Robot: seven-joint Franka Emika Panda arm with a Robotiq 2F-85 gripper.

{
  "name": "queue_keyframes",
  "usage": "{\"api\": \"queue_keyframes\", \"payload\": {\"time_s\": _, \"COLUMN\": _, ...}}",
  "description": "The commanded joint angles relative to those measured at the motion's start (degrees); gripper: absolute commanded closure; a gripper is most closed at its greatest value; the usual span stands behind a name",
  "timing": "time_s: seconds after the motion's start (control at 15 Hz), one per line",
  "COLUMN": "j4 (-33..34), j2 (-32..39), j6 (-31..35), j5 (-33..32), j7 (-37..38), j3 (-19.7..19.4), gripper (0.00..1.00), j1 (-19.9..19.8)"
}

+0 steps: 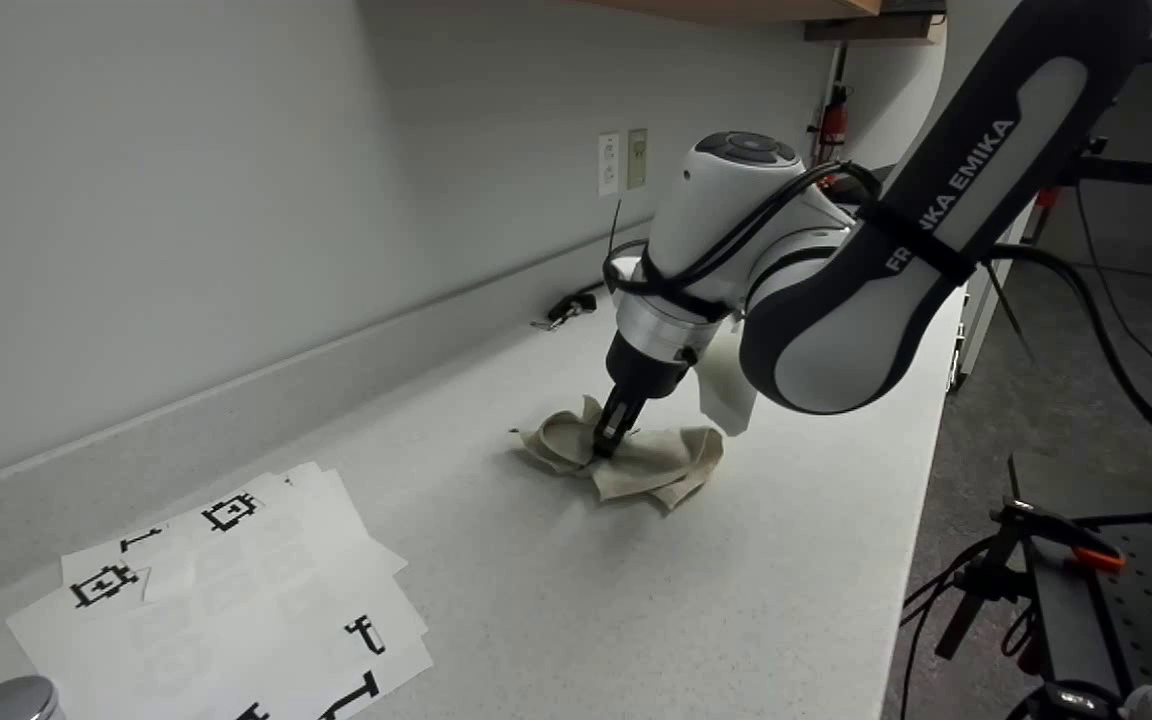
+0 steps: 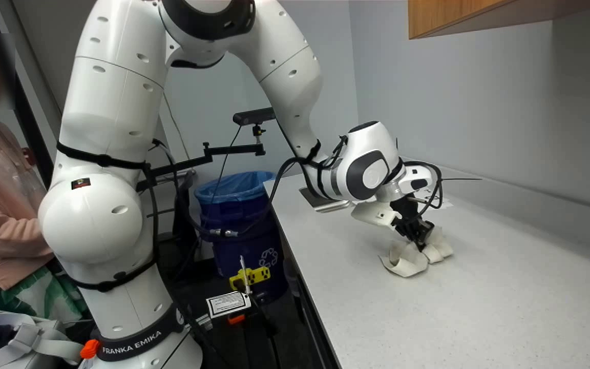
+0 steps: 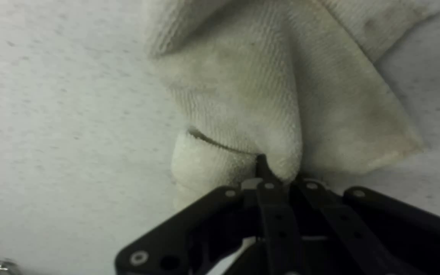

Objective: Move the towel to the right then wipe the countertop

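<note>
The beige towel (image 1: 661, 462) lies crumpled in folds on the white speckled countertop (image 1: 726, 600). It also shows in an exterior view (image 2: 405, 260) and fills the upper middle of the wrist view (image 3: 239, 88). My gripper (image 1: 604, 447) points down into the towel, near one end of it, close to the counter surface. In the wrist view the gripper's (image 3: 283, 176) fingers are close together with a fold of towel pinched between them. The fingertips are partly hidden by the cloth.
Printed paper sheets (image 1: 236, 600) lie on the counter, with a metallic round-topped object (image 1: 11, 700) beside them. A small dark object (image 1: 573, 305) lies by the wall. The counter's open edge (image 1: 921, 520) drops to the floor. A wooden cabinet (image 2: 479, 16) hangs above. A person (image 2: 5, 205) stands near the arm's base.
</note>
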Motion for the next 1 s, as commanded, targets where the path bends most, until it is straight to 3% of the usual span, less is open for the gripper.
{"api": "queue_keyframes", "payload": {"time_s": 0.0, "j4": 2.3, "j2": 1.3, "j6": 0.9, "j5": 1.2, "j7": -0.9, "j3": 5.6, "gripper": 0.98, "j1": -0.4}}
{"api": "queue_keyframes", "payload": {"time_s": 0.2, "j4": 2.7, "j2": 1.4, "j6": 1.0, "j5": 1.1, "j7": -1.5, "j3": 8.0, "gripper": 0.98, "j1": -1.0}}
{"api": "queue_keyframes", "payload": {"time_s": 0.33, "j4": 1.7, "j2": 0.7, "j6": 1.1, "j5": 0.5, "j7": -1.4, "j3": 6.7, "gripper": 0.98, "j1": -0.8}}
{"api": "queue_keyframes", "payload": {"time_s": 0.53, "j4": -0.6, "j2": -0.5, "j6": 1.7, "j5": -0.1, "j7": -0.4, "j3": 2.5, "gripper": 0.98, "j1": -0.4}}
{"api": "queue_keyframes", "payload": {"time_s": 0.93, "j4": -6.6, "j2": -3.3, "j6": 4.1, "j5": -0.5, "j7": 2.3, "j3": -9.8, "gripper": 0.98, "j1": 1.8}}
